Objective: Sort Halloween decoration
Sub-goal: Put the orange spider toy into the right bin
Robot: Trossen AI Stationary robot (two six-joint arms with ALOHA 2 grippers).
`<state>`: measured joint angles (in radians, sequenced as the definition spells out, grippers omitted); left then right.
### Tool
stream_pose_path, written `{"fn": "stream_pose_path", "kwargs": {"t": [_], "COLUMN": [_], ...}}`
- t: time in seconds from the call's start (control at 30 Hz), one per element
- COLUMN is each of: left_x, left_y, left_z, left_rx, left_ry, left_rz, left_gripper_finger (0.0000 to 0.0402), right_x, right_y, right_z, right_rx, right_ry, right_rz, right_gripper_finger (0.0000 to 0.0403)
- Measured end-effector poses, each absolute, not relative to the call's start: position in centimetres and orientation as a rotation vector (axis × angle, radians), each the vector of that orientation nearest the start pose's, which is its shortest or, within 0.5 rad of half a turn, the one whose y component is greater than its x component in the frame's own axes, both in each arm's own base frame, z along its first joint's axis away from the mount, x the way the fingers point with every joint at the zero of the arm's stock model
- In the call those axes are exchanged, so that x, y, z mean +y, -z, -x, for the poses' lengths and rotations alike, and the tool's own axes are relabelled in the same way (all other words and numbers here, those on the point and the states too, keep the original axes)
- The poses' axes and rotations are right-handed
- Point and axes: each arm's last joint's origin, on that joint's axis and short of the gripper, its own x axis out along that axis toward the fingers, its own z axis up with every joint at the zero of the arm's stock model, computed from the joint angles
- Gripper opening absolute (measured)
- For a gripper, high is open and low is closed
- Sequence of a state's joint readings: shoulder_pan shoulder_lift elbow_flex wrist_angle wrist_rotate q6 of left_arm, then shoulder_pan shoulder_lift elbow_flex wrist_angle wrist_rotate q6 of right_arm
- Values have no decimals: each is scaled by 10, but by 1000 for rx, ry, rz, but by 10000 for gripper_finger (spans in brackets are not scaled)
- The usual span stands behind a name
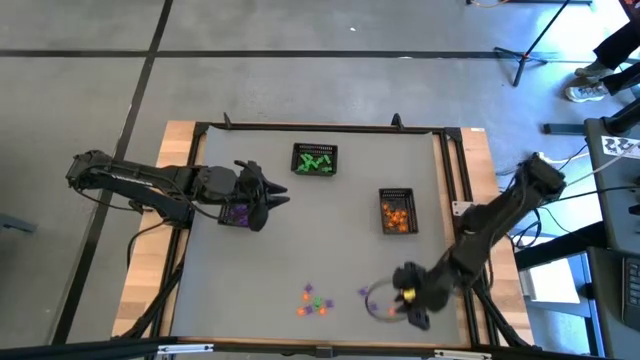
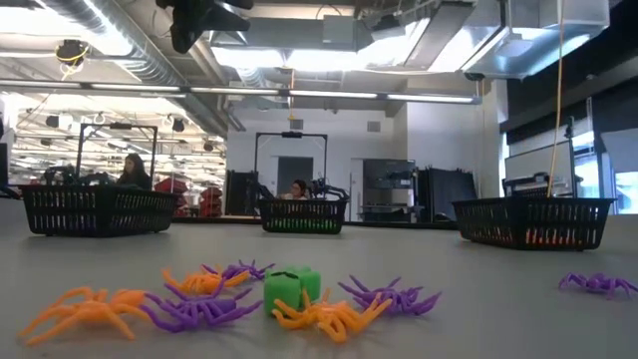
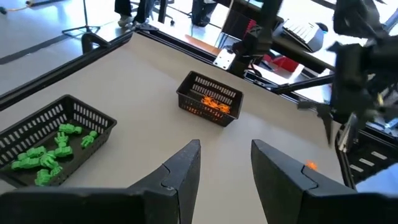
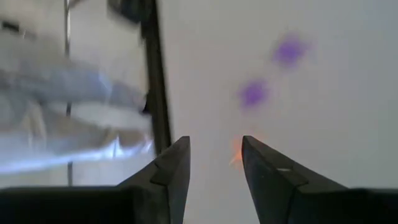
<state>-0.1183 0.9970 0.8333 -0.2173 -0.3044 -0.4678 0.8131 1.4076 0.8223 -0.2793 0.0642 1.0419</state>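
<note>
Loose Halloween decorations, small purple, orange and green trinkets, lie near the table's front edge. In the low view they are spiders around a green block. More purple ones and an orange one lie just beyond my right gripper. That gripper is open, tilted down over the front right of the table, and touches nothing. My left gripper is open and empty above the purple-filled basket at the left.
A black mesh basket of green pieces stands at the far middle. A basket of orange pieces stands at the right. A black frame rail runs along the table's right edge beside my right gripper. People sit in the room beyond the table.
</note>
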Motion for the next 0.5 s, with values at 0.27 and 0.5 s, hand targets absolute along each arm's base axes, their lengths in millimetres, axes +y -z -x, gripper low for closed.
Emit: {"fn": "stream_pose_path", "kwargs": {"t": [0.27, 0.5], "left_x": [-16, -16], "left_y": [-309, -308], "left_z": [-216, -216], "left_rx": [323, 326], "left_ry": [-274, -278], "left_rz": [381, 398], "left_gripper_finger": [134, 134], "right_x": [234, 241], "right_y": [-167, -143], "right_z": [-199, -208], "right_rx": [1166, 1196], "right_ry": [-182, -60], "right_rz": [-484, -362], "right_gripper_finger": [143, 143]}}
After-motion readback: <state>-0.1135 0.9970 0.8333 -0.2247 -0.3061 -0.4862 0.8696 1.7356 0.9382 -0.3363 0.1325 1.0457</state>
